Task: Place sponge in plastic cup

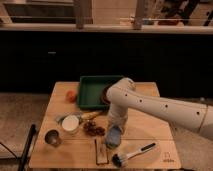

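The blue-grey sponge hangs at the tip of my gripper, near the front middle of the wooden table. The gripper points straight down and is shut on the sponge. The sponge is in the air over the light-green plastic cup. Only a sliver of the cup's lower edge shows under the sponge. My white arm reaches in from the right.
A green tray stands at the back with a dark bowl in it. An orange fruit, a white round cup, a metal cup, a brown flat block, a brush and a brown clump lie around.
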